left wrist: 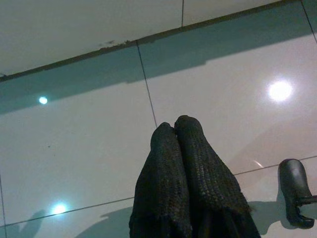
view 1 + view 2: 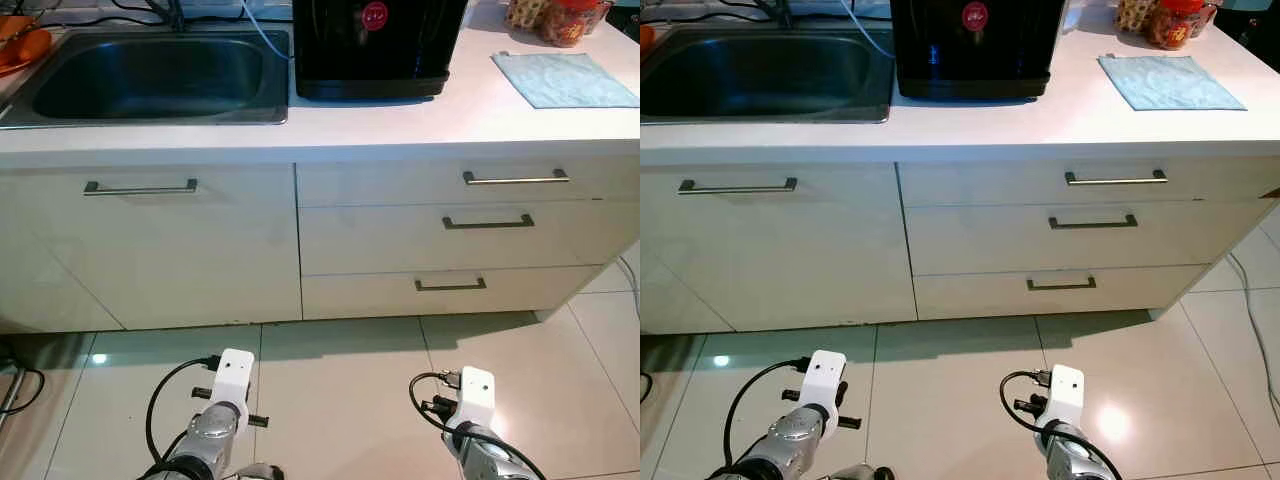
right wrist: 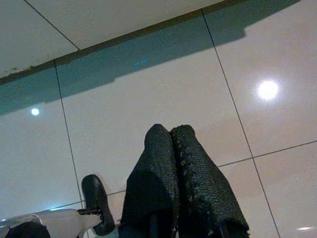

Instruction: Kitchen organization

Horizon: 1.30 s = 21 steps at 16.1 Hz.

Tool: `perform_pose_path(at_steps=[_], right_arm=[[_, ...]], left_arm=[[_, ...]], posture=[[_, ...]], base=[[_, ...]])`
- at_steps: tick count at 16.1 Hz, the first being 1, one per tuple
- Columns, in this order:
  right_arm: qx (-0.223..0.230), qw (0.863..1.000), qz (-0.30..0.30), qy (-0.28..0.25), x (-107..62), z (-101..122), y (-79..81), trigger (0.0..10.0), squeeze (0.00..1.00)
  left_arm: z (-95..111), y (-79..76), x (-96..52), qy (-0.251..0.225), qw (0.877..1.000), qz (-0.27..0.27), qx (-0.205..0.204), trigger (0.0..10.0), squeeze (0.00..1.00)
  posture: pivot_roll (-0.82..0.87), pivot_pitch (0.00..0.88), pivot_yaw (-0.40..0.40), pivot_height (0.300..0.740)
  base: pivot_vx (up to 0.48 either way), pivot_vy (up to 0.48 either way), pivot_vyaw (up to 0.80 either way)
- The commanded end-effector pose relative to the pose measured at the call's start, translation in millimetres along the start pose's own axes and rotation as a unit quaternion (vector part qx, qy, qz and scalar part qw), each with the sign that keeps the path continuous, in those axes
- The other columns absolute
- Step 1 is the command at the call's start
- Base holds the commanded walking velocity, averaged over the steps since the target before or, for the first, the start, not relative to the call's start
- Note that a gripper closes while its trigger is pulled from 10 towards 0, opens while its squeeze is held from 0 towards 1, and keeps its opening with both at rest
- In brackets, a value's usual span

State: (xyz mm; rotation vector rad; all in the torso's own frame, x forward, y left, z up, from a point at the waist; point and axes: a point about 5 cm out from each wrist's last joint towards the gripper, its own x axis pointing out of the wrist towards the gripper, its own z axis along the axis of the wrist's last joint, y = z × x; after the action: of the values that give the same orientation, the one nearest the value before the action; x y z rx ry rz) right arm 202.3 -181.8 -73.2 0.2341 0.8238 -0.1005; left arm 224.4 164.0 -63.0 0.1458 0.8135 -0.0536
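A long white kitchen counter [image 2: 400,125] runs across the far side of the scene, over cream cabinet fronts. On the left is a wide cupboard door [image 2: 150,245] with a horizontal metal bar handle [image 2: 140,187]; on the right is a stack of three drawers, the top drawer [image 2: 450,184], the middle drawer [image 2: 450,238] and the bottom drawer [image 2: 450,292], each with its own bar handle and all pushed in flush.

Sunk into the counter at far left is a stainless steel sink [image 2: 155,75], with an orange dish [image 2: 20,45] just beyond its left rim. Just to the right of the sink stands a black boxy appliance [image 2: 375,45] bearing a round red badge. Further right, a pale blue folded cloth [image 2: 565,80] lies flat on the counter, and behind it are red-lidded jars of snacks [image 2: 555,18].

Glossy beige floor tiles [image 2: 340,400] fill the near ground.

Both arms hang low over the tiles, well apart from the cabinets. The left gripper [image 1: 174,129] points at the floor with its two black fingers pressed together, holding nothing. The right gripper [image 3: 171,133] does the same, fingers closed against each other and empty.
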Motion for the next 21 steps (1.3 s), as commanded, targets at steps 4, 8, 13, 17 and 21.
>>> perform_pose_path(at_steps=[4,8,13,17,21], right_arm=[[-0.011,1.000,-0.002,0.002,-0.8,-1.8,-1.9,10.0,0.00],[-0.011,1.000,-0.002,0.001,-0.8,-1.9,-1.8,10.0,0.00],[-0.005,1.000,-0.005,0.002,-0.8,-3.2,-0.1,10.0,0.00],[-0.007,1.000,-0.003,0.002,-0.6,-3.1,1.0,10.0,0.00],[0.002,1.000,-0.008,0.003,-1.2,-5.0,-0.2,10.0,0.00]], left_arm=[[-5.2,1.3,-1.2,0.005,1.000,0.008,-0.001,10.0,0.00],[-6.3,2.1,-1.4,0.007,1.000,0.007,0.003,10.0,0.00],[-6.2,3.5,-1.5,0.007,1.000,0.006,0.007,10.0,0.00],[-5.4,3.9,-1.3,0.006,1.000,0.006,0.010,10.0,0.00],[-6.5,3.4,-1.6,0.007,1.000,0.006,0.008,10.0,0.00]], posture=[[0.02,0.048,0.022,0.740],[0.02,0.056,0.030,0.740],[0.02,0.065,0.037,0.740],[0.01,0.060,0.040,0.740],[0.02,0.065,0.039,0.740]], base=[[0.000,0.000,0.00],[0.000,0.000,0.47],[0.000,0.000,0.37],[0.000,0.000,0.11],[0.000,0.000,0.12]])
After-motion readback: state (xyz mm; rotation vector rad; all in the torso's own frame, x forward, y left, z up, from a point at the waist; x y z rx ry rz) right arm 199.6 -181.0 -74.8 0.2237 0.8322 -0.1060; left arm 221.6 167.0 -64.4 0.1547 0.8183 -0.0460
